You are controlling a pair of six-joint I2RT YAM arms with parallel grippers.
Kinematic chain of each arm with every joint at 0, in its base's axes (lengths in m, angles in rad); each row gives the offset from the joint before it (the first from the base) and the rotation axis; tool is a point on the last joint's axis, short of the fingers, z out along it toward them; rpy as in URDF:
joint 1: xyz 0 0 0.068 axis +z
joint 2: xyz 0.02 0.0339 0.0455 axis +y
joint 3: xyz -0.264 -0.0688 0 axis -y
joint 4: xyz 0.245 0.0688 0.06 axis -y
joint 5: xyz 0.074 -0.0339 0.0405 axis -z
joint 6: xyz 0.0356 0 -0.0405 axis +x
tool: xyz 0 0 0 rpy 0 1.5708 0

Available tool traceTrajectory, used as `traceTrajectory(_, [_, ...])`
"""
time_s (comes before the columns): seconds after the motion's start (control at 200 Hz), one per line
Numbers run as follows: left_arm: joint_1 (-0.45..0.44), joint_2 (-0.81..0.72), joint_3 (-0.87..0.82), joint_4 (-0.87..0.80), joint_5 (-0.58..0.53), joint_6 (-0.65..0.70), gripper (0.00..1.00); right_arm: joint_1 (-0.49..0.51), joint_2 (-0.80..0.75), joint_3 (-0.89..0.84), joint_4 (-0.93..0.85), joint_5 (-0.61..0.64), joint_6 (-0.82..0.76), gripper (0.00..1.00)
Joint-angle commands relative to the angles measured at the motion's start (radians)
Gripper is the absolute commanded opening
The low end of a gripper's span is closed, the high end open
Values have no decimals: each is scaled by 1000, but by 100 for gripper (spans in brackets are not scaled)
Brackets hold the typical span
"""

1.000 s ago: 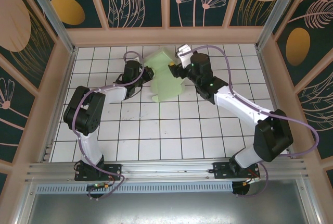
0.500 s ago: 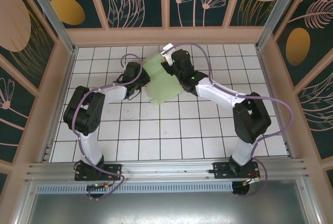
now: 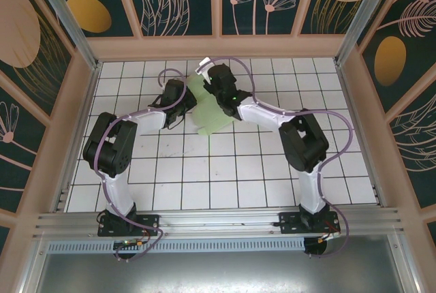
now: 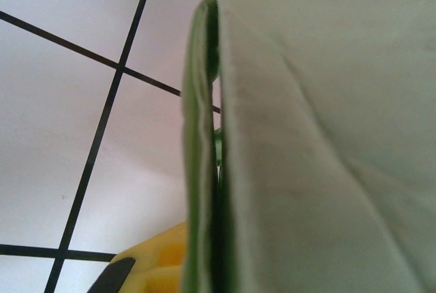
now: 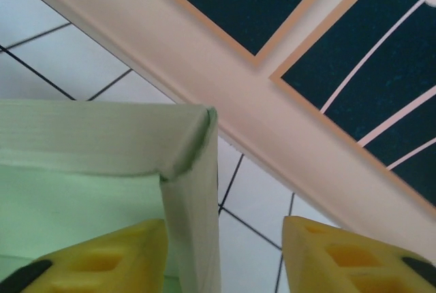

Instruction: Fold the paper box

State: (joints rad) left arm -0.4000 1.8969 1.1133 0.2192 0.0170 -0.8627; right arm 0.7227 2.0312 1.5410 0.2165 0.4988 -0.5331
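Right claw swung left over paper box, spread open, left claw grip unclear

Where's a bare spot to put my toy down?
The near tiles between the left arm and right arm are bare, and the far right corner too. It is crowded at the far middle, around the paper box.

Paper box close up on the right, pale green card seen edge-on, two layers folded together with a thin dark gap down the fold. White floor tiles with dark lines on the left. Yellow gripper finger at bottom, just beside the outer layer, black part at its outer end.
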Motion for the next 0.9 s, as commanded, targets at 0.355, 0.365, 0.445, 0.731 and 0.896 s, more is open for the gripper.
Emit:
traceTrajectory(0.355, [-2, -14, 22, -12, 8, -6, 0, 23, 50, 71, 42, 115, -1, 29])
traceTrajectory(0.365, [-2, -14, 22, -11, 8, -6, 0, 24, 46, 68, 39, 108, 3, 34])
traceTrajectory(0.445, [-2, -15, 20, -11, 9, -7, 0, 23, 24, 42, 19, 69, 29, 53])
traceTrajectory(0.731, [0, -16, 19, -8, 23, -3, 0, 6, -25, -79, 19, 55, 79, 54])
traceTrajectory(0.896, [0, -15, 17, -4, 26, -7, 0, 0, -24, -94, 12, 87, 75, 52])
